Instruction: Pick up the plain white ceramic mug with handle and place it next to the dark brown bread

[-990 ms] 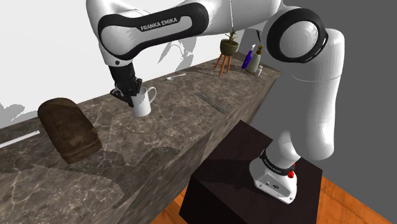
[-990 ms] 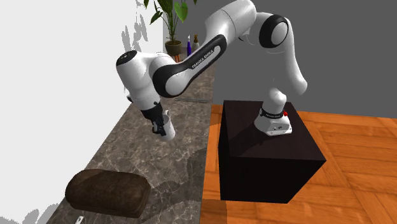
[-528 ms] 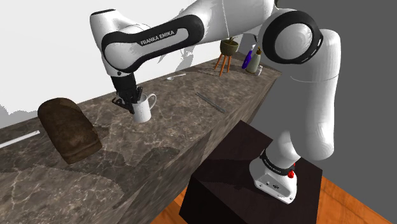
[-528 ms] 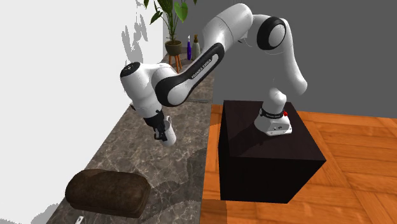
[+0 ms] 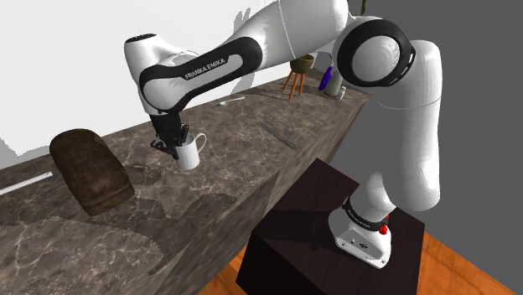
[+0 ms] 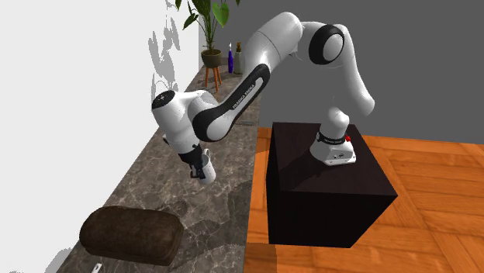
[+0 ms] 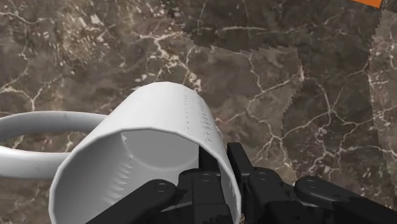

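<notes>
Worktop: a long slab of dark brown marble with white veins (image 5: 239,180) (image 6: 151,182) (image 7: 312,95) runs along a white wall. It carries the loaf, and the mug is over it.

Arm: the white Franka arm with dark joints (image 5: 209,63) (image 6: 233,101) rises from its base, arches over the worktop and bends down to the mug.

Stand: a plain black box (image 5: 306,230) (image 6: 326,198) sits on an orange wooden floor, just beside the worktop's front edge.

Bread: a dark brown, rough-crusted loaf with a rounded top (image 5: 88,168) (image 6: 132,233) lies on the worktop. It is toward the shoulder view's left and apart from the mug.

Mug: a plain white ceramic mug with a loop handle (image 5: 189,152) (image 6: 205,168) (image 7: 159,127) is to the shoulder view's right of the loaf, its mouth facing up and its handle turned away from the bread. It sits low over the marble, and I cannot tell whether its base touches.

End effector: the all-black two-finger end effector (image 5: 174,144) (image 6: 197,164) (image 7: 222,172) comes down onto the mug's rim on the side opposite the handle. It is narrowed to a pinch on the mug's wall.

Fingers: in the wrist view one black finger (image 7: 238,159) lies against the outside of the wall. The other sits inside the cup, with the white wall clasped between them.
</notes>
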